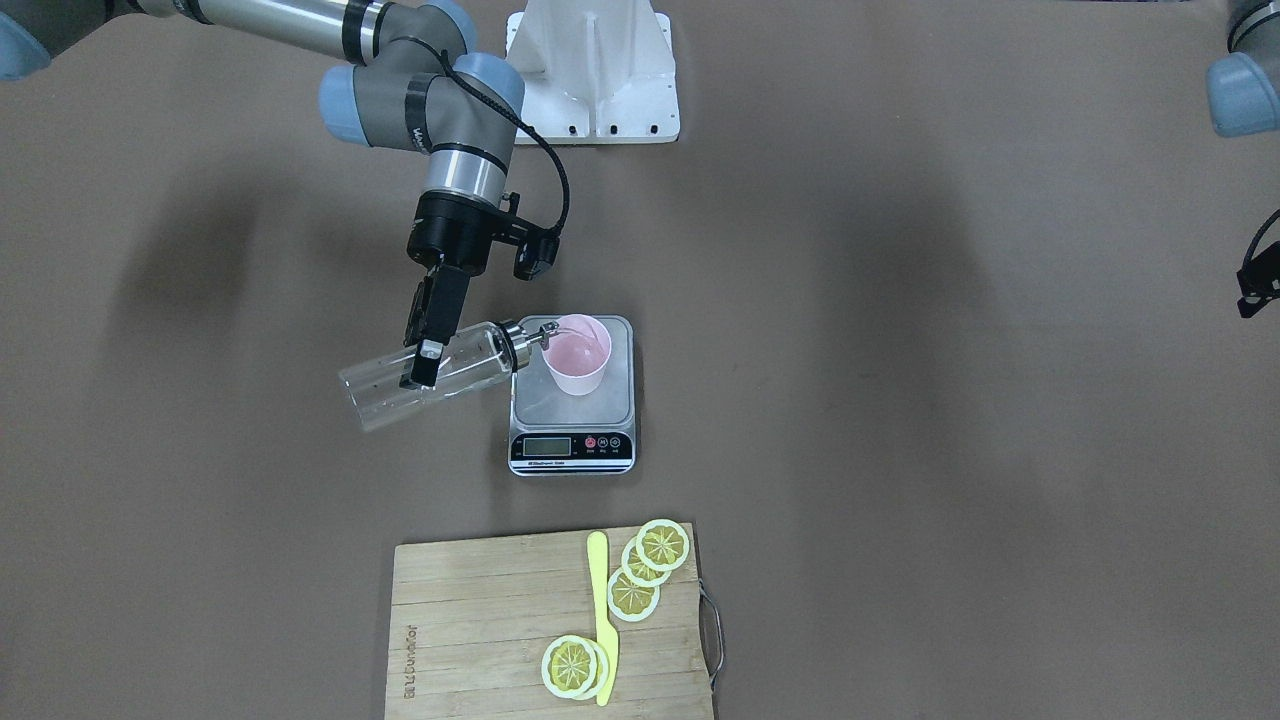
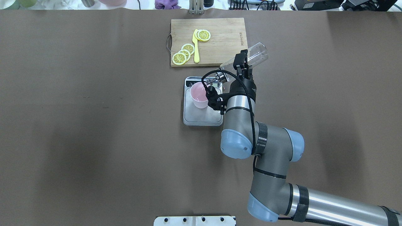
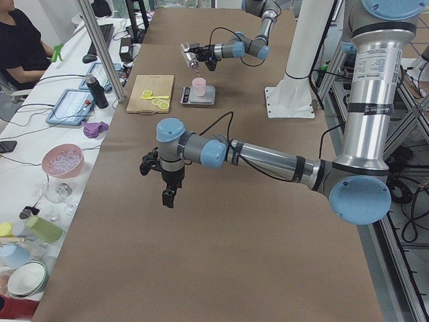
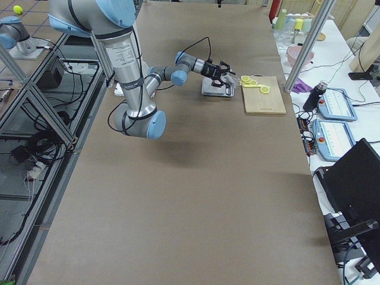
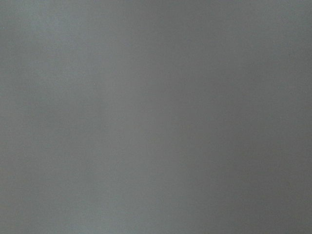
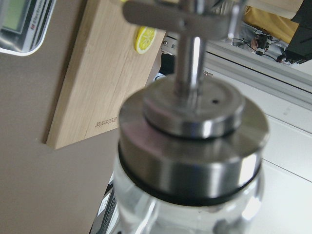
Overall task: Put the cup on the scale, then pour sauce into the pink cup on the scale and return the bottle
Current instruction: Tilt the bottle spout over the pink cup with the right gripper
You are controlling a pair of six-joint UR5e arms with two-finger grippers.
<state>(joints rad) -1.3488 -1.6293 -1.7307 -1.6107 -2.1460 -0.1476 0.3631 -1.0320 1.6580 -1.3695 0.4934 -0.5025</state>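
Observation:
The pale pink cup [image 1: 578, 352] stands upright on the steel platform of the scale [image 1: 530, 408], toward its robot-side half. My right gripper [image 1: 428, 362] is shut on the clear glass bottle [image 1: 480, 355], gripping it mid-body. The bottle lies tilted, its metal spout resting over the cup's rim. From overhead, the bottle [image 2: 257, 55] slants down toward the cup [image 2: 199, 95]. The right wrist view is filled by the bottle's metal cap [image 6: 192, 131]. My left gripper [image 3: 167, 196] hangs above bare table far from the scale; whether it is open or shut I cannot tell.
Beyond the scale lies a wooden cutting board [image 1: 500, 630] with several lemon slices [image 1: 660, 545] and a yellow knife [image 1: 603, 620]. A white mount [image 1: 595, 70] sits at the robot's base. A person [image 3: 20, 40] sits at cluttered desks past the table's far edge.

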